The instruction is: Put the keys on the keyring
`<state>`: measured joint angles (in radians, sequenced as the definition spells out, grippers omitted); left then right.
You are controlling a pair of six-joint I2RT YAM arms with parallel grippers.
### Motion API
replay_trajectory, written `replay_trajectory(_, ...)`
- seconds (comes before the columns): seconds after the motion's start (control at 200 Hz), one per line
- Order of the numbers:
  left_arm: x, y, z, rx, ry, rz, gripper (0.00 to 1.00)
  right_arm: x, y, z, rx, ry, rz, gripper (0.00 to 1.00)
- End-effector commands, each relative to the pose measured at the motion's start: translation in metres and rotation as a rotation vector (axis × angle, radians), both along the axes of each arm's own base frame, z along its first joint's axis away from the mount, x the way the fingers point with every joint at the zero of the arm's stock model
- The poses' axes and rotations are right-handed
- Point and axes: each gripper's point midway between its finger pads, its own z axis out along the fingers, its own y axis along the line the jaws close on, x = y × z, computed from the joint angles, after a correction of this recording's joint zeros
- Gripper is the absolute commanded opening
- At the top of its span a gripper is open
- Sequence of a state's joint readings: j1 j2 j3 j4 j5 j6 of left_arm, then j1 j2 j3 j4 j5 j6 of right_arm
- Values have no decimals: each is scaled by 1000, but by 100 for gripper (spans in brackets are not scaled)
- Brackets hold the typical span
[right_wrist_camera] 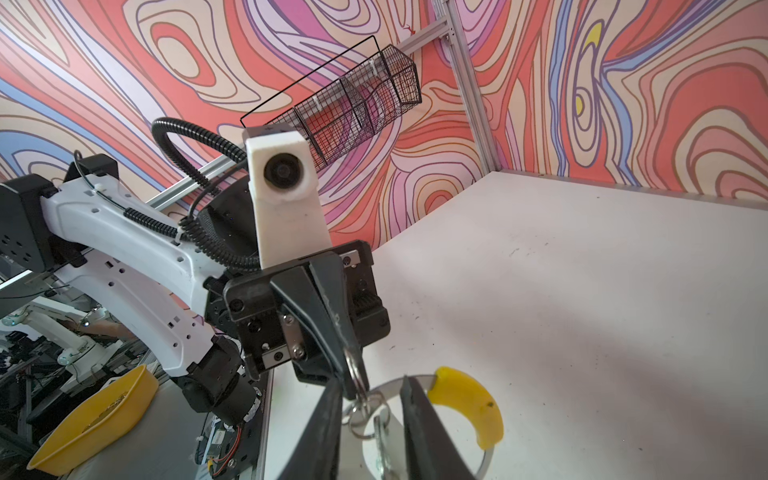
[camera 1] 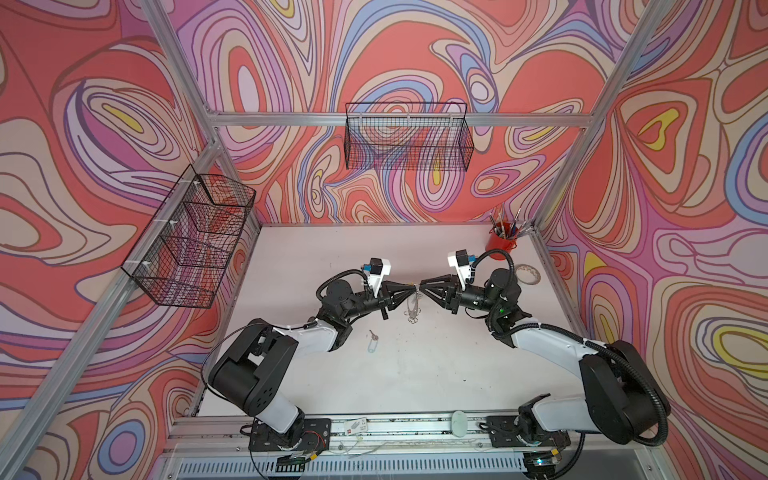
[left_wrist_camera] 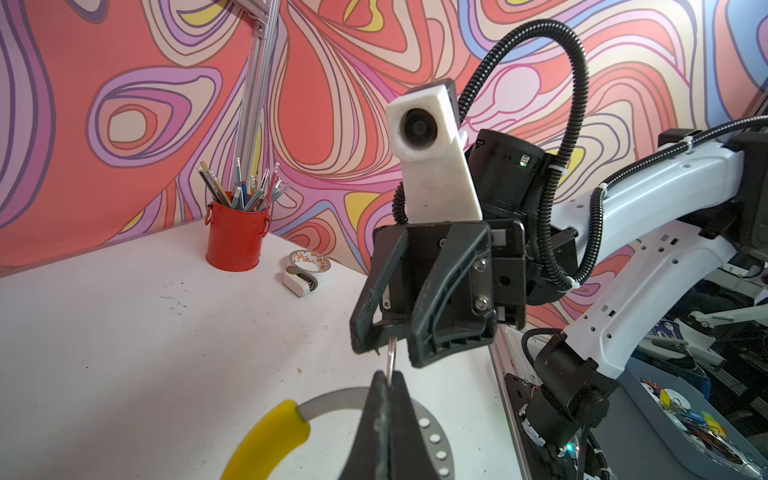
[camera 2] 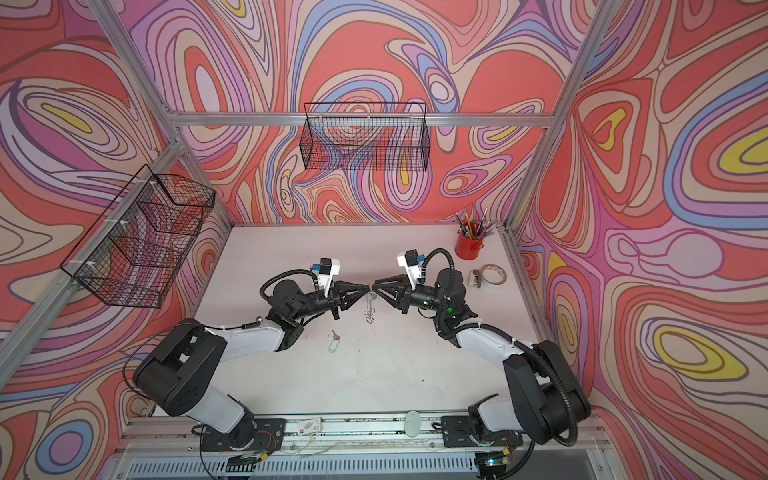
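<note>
The keyring (right_wrist_camera: 415, 380), a grey metal hoop with a yellow sleeve (right_wrist_camera: 469, 399), hangs on edge between the two grippers in both top views (camera 1: 413, 307). My left gripper (left_wrist_camera: 386, 376) is shut on a small wire loop (left_wrist_camera: 390, 359) at the hoop's top. My right gripper (right_wrist_camera: 372, 382) faces it tip to tip, open, its fingers (right_wrist_camera: 419, 424) standing on either side of the small wire loops (right_wrist_camera: 365, 409). A silver key (right_wrist_camera: 380, 446) dangles inside the hoop. Another key with its pale tag (camera 1: 372, 338) lies on the table (camera 1: 415, 374) in front of the left gripper.
A red cup of pens (camera 1: 503, 241) and a whitish tape roll (camera 1: 527, 274) stand at the back right. Two wire baskets (camera 1: 189, 237) (camera 1: 409, 137) hang on the walls. A yellow bin (right_wrist_camera: 95, 419) sits off the table's edge.
</note>
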<state>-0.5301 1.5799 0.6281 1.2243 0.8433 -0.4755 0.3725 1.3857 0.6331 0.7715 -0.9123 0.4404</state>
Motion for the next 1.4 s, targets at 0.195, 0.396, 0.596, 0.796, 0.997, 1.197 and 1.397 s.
replay_trajectory(0.195, -6, 0, 15, -39, -66, -35, 0, 3, 4, 6, 22, -9, 15, 12)
replay_trajectory(0.396, -5, -1, 15, -38, -65, -40, 0, 0, 8, 2, 15, -1, 37, 10)
replay_trajectory(0.596, -4, -2, 14, -37, -63, -40, 0, -1, 10, 0, 11, 4, 47, 11)
replay_trajectory(0.796, -3, -2, 12, -34, -63, -35, 0, -2, 11, -1, 6, 7, 56, 0)
replay_trajectory(0.997, 0, 0, 6, -17, -56, -29, 2, 1, 8, -7, -44, -12, 21, 0)
replay_trajectory(1.197, 6, 4, -2, 67, -54, -6, 18, 8, 0, -16, -145, -65, -65, 0)
replay_trajectory(1.397, 7, 9, -10, 151, -73, 18, 27, 8, -2, -23, -199, -92, -68, 0)
